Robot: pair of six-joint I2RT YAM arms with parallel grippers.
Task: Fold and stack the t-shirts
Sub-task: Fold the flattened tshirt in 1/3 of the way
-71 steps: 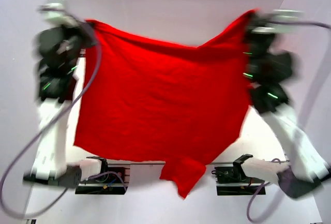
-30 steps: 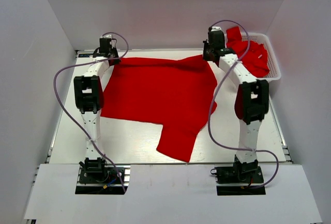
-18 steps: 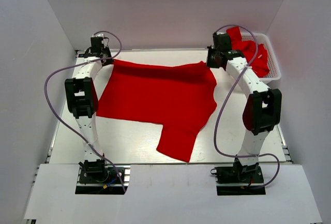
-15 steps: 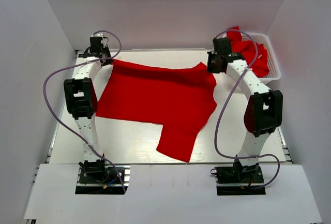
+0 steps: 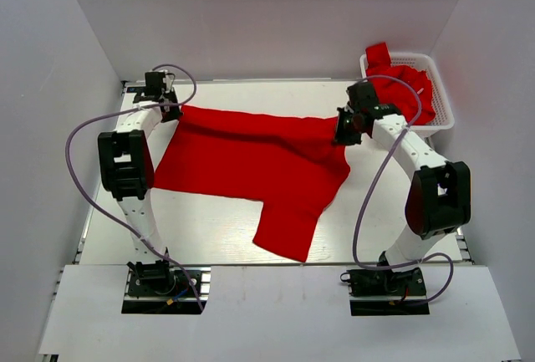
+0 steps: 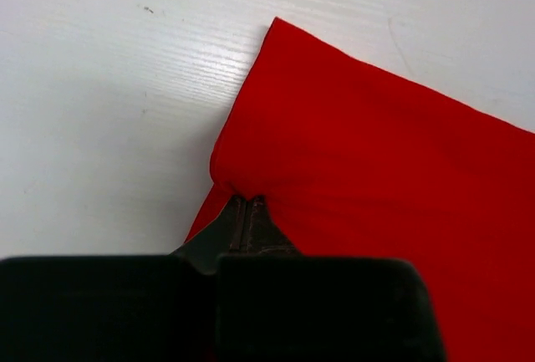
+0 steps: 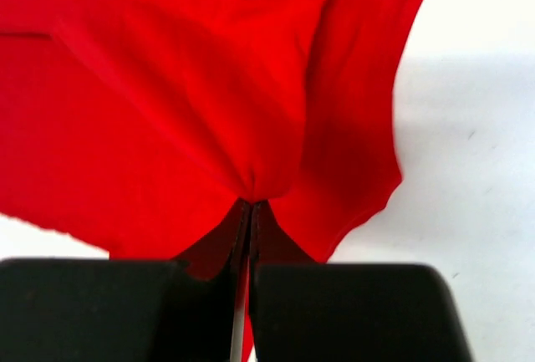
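A red t-shirt (image 5: 251,157) lies spread on the white table, one sleeve pointing toward the near edge. My left gripper (image 5: 173,109) is shut on its far left corner; in the left wrist view the jaws (image 6: 247,203) pinch the cloth edge (image 6: 368,153). My right gripper (image 5: 343,128) is shut on the far right corner, lifted a little; in the right wrist view the cloth (image 7: 192,86) bunches at the closed jaws (image 7: 252,205). More red t-shirts (image 5: 405,86) sit piled in the basket.
A white basket (image 5: 445,111) stands at the far right corner of the table. White walls enclose the table on three sides. Purple cables loop from both arms.
Both arms brought the shirt down from a hanging spread onto the table. In the last second the right gripper pulled its corner nearer and to the right; the left one shifted slightly left.
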